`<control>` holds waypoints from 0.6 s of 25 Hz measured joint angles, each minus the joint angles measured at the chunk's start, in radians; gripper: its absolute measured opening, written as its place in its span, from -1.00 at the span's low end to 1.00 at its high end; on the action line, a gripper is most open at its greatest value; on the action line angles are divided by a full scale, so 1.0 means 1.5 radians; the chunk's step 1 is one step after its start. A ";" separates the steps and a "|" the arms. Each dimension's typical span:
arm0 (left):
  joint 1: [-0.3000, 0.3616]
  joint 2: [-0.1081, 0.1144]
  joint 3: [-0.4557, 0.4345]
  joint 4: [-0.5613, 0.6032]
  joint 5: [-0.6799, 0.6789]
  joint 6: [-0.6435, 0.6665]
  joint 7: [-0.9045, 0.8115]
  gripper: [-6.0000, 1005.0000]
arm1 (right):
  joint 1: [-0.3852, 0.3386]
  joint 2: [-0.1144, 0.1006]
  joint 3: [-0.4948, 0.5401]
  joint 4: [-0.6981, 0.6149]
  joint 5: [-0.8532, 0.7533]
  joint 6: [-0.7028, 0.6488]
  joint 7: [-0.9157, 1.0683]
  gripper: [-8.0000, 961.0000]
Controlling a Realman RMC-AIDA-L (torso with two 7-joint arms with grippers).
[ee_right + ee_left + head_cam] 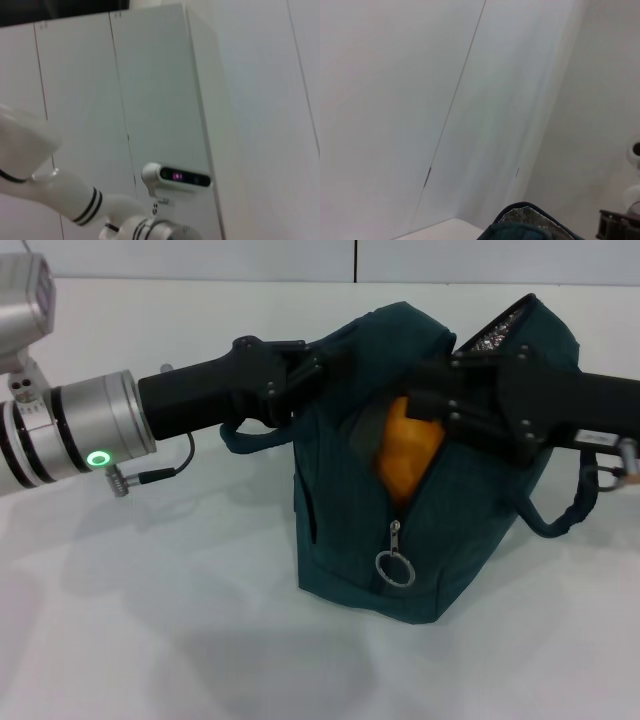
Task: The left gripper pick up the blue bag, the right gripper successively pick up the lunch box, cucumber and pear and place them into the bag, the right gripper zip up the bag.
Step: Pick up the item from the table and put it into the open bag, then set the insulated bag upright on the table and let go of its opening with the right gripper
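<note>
The blue bag [350, 530] stands on the white table, its zipper open, with the silver ring pull [394, 568] hanging low on the front. My left gripper [318, 368] reaches in from the left and is shut on the bag's upper rim. My right gripper [432, 408] comes in from the right at the bag's mouth and is opening at the top of the orange-yellow pear [405, 462], which sits in the open slit. The bag's silver-lined rim [520, 220] shows in the left wrist view. The lunch box and the cucumber are hidden.
One bag handle [250, 438] hangs under the left gripper and the other [565, 515] droops at the right. The white table [150, 620] extends around the bag. The right wrist view shows wall panels and a white robot arm with a camera [175, 177].
</note>
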 joint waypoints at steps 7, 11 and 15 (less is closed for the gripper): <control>0.003 0.000 0.000 0.003 -0.002 0.000 0.009 -0.88 | -0.117 -0.040 0.017 -0.088 -0.002 -0.092 0.048 -0.32; 0.003 0.000 0.000 0.003 -0.002 0.000 0.010 -0.88 | -0.166 -0.061 0.020 -0.101 -0.013 -0.107 0.058 -0.17; 0.003 0.000 0.000 0.003 -0.002 0.000 0.010 -0.88 | -0.186 -0.063 0.021 -0.102 -0.045 -0.091 0.058 -0.08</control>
